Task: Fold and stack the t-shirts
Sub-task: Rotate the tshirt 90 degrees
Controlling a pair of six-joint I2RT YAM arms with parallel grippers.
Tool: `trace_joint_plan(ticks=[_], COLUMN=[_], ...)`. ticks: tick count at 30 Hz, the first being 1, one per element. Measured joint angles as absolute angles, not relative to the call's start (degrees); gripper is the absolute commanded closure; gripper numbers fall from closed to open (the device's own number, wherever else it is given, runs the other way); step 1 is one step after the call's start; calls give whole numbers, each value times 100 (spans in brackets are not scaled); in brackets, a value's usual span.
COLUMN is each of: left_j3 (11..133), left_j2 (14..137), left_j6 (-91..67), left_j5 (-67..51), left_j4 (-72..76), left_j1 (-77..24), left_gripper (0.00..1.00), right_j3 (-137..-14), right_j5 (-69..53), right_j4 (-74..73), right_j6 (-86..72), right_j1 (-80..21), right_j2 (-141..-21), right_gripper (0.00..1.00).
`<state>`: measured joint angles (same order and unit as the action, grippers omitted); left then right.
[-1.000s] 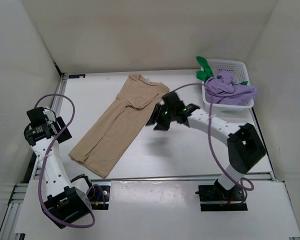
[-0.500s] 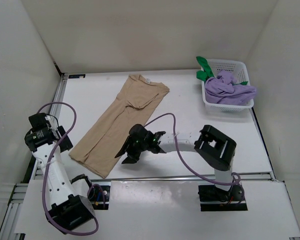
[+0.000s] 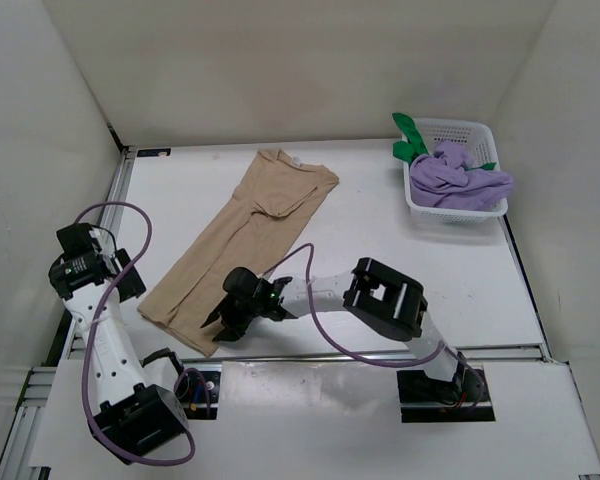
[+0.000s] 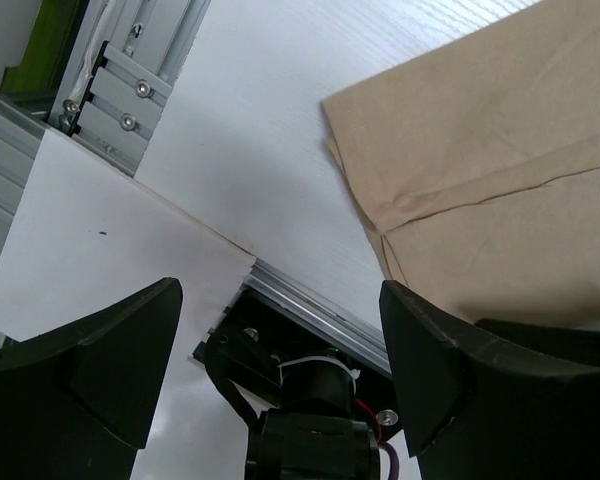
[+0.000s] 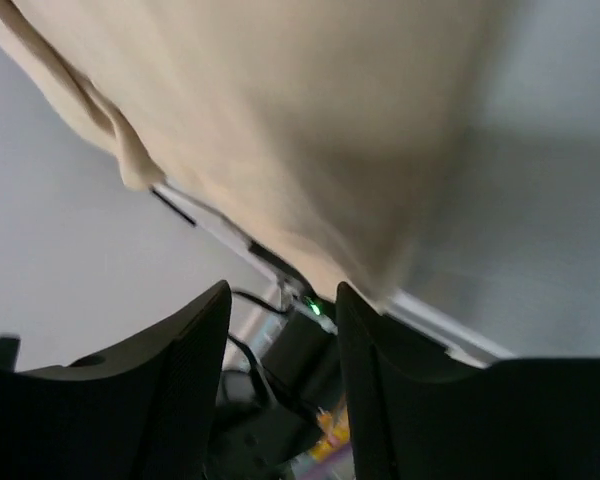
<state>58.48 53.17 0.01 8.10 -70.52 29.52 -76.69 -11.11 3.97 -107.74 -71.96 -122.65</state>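
Tan t-shirt (image 3: 242, 235) is lying folded lengthwise, diagonally on the table (image 3: 380, 230), with the right gripper (image 3: 220, 325) sitting at its near hem, jaws apart. Left gripper (image 4: 278, 290) is hanging spread wide near the hem's left corner. Purple t-shirt (image 3: 460, 178) and green t-shirt (image 3: 408, 140) are sitting bunched in the basket (image 3: 470, 130).

My table (image 3: 380, 205) has the tan shirt (image 3: 238, 245) lying flat on it, plus a basket (image 3: 475, 130) at the far right corner.

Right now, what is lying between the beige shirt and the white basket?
Nothing: only bare table separates the beige shirt from the white basket, as the top external view shows.
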Motion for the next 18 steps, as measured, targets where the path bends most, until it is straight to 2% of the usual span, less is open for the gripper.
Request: trace_joint_plan(ticks=[4, 5, 7, 12, 18], left_j3=[5848, 5848, 5850, 5852, 5854], left_j2=[5389, 5391, 5391, 5389, 5400], left_j6=[1, 1, 1, 3, 1], left_j5=[757, 746, 740, 722, 478], left_j4=[-6941, -6908, -6851, -6759, -6678], left_j1=[2952, 2952, 2952, 2952, 2952], left_gripper=[9, 9, 9, 9, 9], right_j3=[-8429, -8519, -8606, -8374, -6497], right_j5=[-1052, -1041, -1057, -1087, -961], right_j4=[-298, -395, -554, -489, -609], right_j6=[-10698, -10674, -10648, -10534, -10106], right_j1=[-7144, -7135, -7129, -7078, -6709], right_j2=[-12639, -12687, -12726, -12602, -11332], right_gripper=[76, 91, 100, 100, 100])
